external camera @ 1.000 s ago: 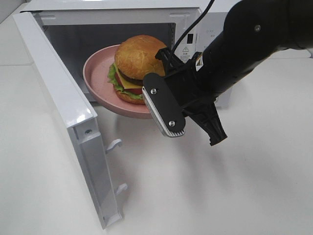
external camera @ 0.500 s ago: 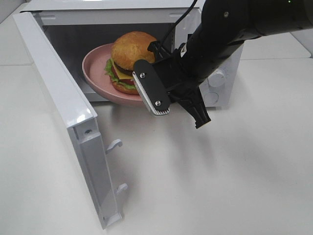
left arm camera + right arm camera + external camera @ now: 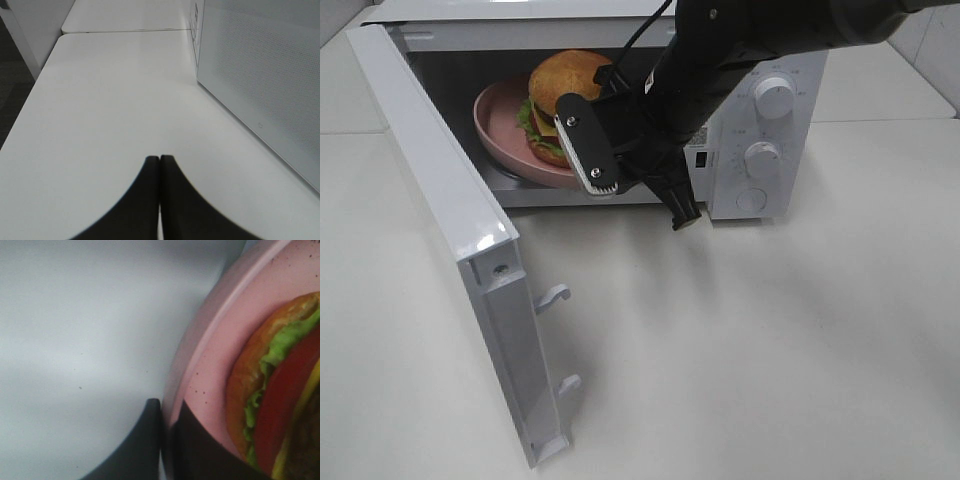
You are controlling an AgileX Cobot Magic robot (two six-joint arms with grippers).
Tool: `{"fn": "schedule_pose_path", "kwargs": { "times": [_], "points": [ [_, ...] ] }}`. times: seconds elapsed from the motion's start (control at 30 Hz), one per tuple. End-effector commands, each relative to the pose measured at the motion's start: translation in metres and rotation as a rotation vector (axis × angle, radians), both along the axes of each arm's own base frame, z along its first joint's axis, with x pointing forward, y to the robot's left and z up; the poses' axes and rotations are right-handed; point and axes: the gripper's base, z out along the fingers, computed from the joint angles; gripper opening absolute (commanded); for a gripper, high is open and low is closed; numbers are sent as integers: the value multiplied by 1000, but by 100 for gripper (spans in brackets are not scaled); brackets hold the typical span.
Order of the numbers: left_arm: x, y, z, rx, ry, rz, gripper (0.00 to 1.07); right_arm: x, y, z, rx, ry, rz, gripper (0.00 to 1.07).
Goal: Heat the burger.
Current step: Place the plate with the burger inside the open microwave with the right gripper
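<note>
Microwave (image 3: 790, 150): white, standing at the far side of a white table (image 3: 770, 340). Its door (image 3: 440, 190) is swung wide open to the left, and two dials sit on the right-hand panel.

Burger (image 3: 560, 85): upright on a pink speckled plate (image 3: 495, 125), just inside the open cavity and left of the panel.

Right gripper (image 3: 167, 407): jaws clenched on the plate's near-right rim, one finger either side. Whether the plate rests on the cavity floor cannot be told.

Left gripper (image 3: 160, 161): jaws pressed together, grasping nothing, low over bare table beside the microwave's outer wall.
</note>
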Motion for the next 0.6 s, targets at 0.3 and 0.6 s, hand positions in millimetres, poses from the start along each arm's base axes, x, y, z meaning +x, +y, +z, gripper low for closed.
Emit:
{"fn": "schedule_pose_path", "kwargs": {
  "times": [0.3,0.6],
  "points": [
    [-2,0,0,-6,-25,5,0,38,25,-8,126,46,-179,0],
    [-2,0,0,-6,-25,5,0,55,33,-25,138,54,-268,0]
  ]
}}
